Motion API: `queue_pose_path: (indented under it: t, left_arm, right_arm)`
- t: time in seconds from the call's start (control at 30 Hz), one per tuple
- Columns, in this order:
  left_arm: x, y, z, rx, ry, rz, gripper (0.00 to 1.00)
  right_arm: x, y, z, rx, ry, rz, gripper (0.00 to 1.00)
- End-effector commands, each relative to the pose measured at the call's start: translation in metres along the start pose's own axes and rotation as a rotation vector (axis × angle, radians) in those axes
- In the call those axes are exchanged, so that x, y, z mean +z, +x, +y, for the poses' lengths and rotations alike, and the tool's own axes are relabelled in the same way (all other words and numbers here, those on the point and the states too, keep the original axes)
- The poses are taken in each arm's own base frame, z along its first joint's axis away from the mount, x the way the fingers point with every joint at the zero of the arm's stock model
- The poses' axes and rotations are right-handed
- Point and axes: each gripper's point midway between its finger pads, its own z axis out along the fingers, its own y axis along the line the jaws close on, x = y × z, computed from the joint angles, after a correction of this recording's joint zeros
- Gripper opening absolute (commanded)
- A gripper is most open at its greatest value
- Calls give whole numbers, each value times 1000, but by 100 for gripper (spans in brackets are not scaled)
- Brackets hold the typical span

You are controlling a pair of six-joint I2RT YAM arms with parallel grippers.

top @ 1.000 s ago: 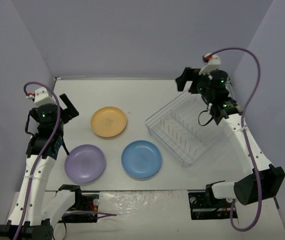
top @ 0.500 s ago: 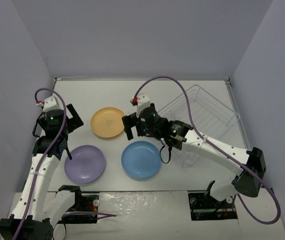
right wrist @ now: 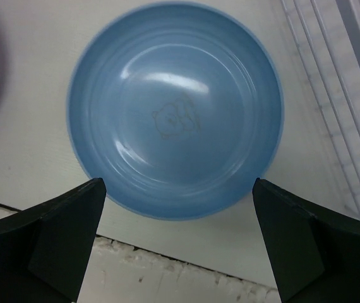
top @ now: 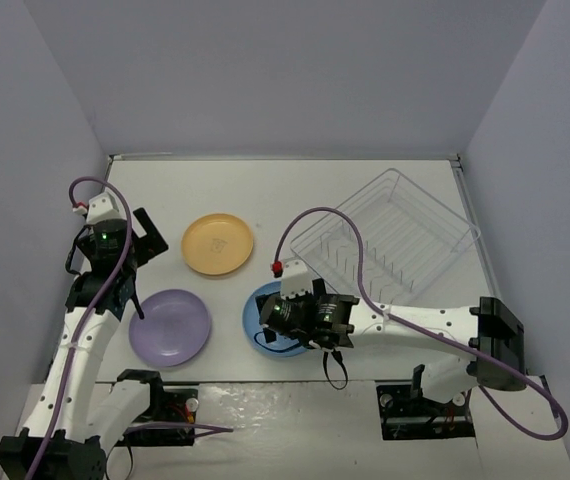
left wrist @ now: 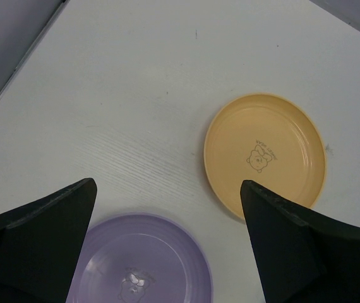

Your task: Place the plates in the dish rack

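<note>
Plastic plates (top: 218,243), three, beside one dish rack (top: 393,232).

This looks like a robotics lab test cell: plain grey-lavender walls (top: 265,70) box in a white table (top: 295,190) behind it and on both its sides, and 2 robot arms, the left arm (top: 70,350) and the right arm (top: 415,322), are bolted at the table's near edge.

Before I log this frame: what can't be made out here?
Top view: right gripper covers most of the blue plate; contact unclear.
Left wrist view: purple plate cut by the bottom edge and fingers of the left gripper.
Right wrist view: dish rack blurred, cut by the right edge.
</note>
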Motion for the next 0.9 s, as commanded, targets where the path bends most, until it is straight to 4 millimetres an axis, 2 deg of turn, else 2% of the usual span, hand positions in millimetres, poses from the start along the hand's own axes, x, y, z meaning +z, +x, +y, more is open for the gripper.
queue_pose_path:
  t: [0.0, 0.23, 0.4, 0.47, 0.53, 0.6, 0.7, 0.87]
  left_arm:
    - [-2, -17, -5, -38, 17, -61, 97]
    - [-6, -17, 2, -52, -13, -68, 97]
    - [-9, -18, 0, -49, 1, -71, 97]
    - [-9, -19, 1, -51, 3, -77, 97]
    - [-10, -18, 2, -50, -3, -75, 97]
    - [-11, -18, 2, -52, -4, -76, 97]
    - [-12, -18, 5, -53, -15, -76, 97]
    - [-13, -19, 7, -58, -27, -82, 97]
  right_arm:
    - [3, 18, -42, 223, 227, -51, 100]
    - [27, 46, -28, 404, 193, -82, 96]
    - [42, 66, -43, 455, 292, -91, 91]
    - [44, 75, -55, 461, 358, -93, 87]
    - [45, 81, -57, 484, 381, -114, 84]
    - [46, 83, -57, 517, 379, -141, 79]
    - [51, 85, -56, 538, 371, -156, 63]
    - [52, 86, -57, 527, 376, -180, 44]
